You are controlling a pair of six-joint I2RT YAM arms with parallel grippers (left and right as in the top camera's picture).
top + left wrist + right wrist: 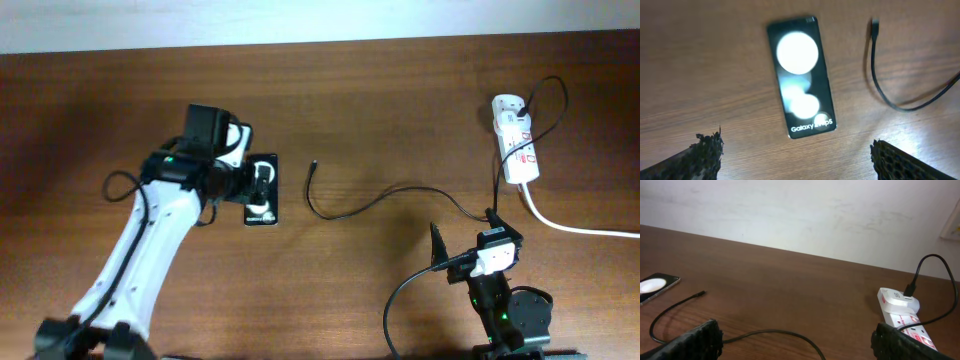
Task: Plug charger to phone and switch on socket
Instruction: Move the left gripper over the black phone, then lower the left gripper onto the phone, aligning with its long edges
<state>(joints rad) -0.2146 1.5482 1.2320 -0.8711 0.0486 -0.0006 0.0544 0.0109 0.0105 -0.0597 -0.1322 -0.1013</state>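
Observation:
The black phone (262,192) lies flat on the wooden table, its screen glaring and white text at its near end; it also shows in the left wrist view (800,75) and the right wrist view (655,286). My left gripper (240,172) (796,148) hovers open just short of the phone's text end. The charger's connector tip (313,167) (874,23) (702,293) lies loose on the table right of the phone, apart from it. Its thin cable (400,192) runs to the white socket (516,140) (902,315). My right gripper (466,242) (795,332) is open and empty over the cable.
The socket's thick white cord (575,228) runs off the right edge. The charger's plug end (522,105) sits in the socket's far end. A pale wall (800,215) stands behind the table's far edge.

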